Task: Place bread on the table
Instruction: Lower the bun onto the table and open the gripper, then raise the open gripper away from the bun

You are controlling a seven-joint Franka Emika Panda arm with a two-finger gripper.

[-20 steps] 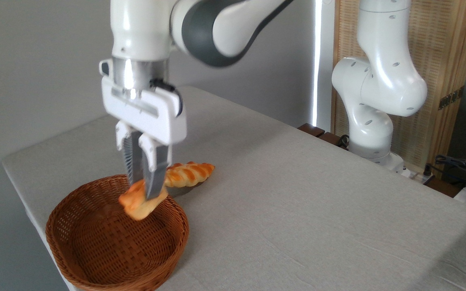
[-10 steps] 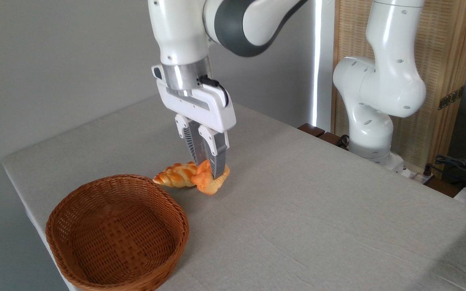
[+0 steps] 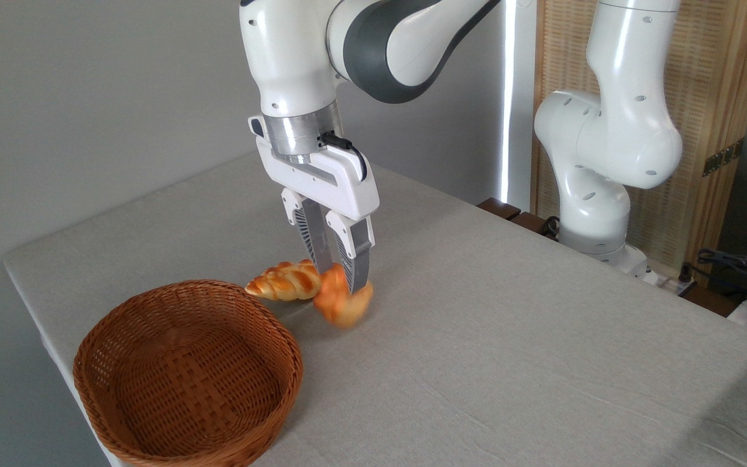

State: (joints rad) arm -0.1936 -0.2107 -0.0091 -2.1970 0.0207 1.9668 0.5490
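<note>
We see gripper [image 3: 342, 275] above blurred bread [image 3: 343, 303], fingers slightly parted, braided loaf [image 3: 284, 285] just beside, wicker basket [image 3: 187, 373] near, grey table [image 3: 509, 337].

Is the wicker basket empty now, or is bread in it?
Empty: the wicker basket shows only bare weave; the bun is outside it.

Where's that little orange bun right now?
Mid-picture, the bread is at the gripper fingertips, low over the table, right of the braided loaf.
</note>
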